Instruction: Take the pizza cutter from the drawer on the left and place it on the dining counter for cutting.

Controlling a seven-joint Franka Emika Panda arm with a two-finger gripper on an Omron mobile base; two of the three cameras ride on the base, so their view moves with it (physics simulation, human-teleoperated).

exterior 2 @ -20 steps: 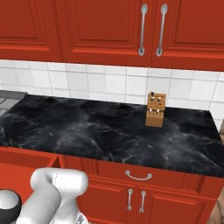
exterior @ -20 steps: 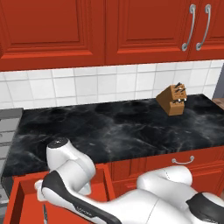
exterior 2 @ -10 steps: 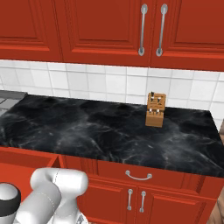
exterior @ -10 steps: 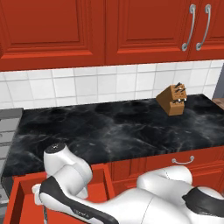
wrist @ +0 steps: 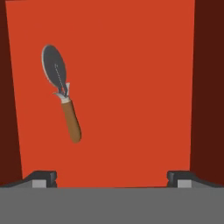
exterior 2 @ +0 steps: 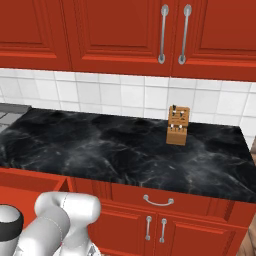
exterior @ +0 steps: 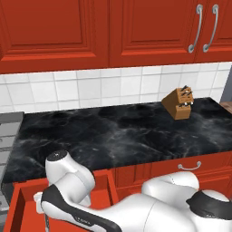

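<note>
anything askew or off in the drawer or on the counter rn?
Nothing stands out. The pizza cutter lies flat and intact on the drawer floor, off to one side of the open gripper, untouched. On the counter, the knife block stands upright; no spills or damage.

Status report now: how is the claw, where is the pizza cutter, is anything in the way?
Claw open, above the open drawer. Pizza cutter flat on drawer floor, left of claw line, not gripped. Nothing else seen in the drawer.
</note>
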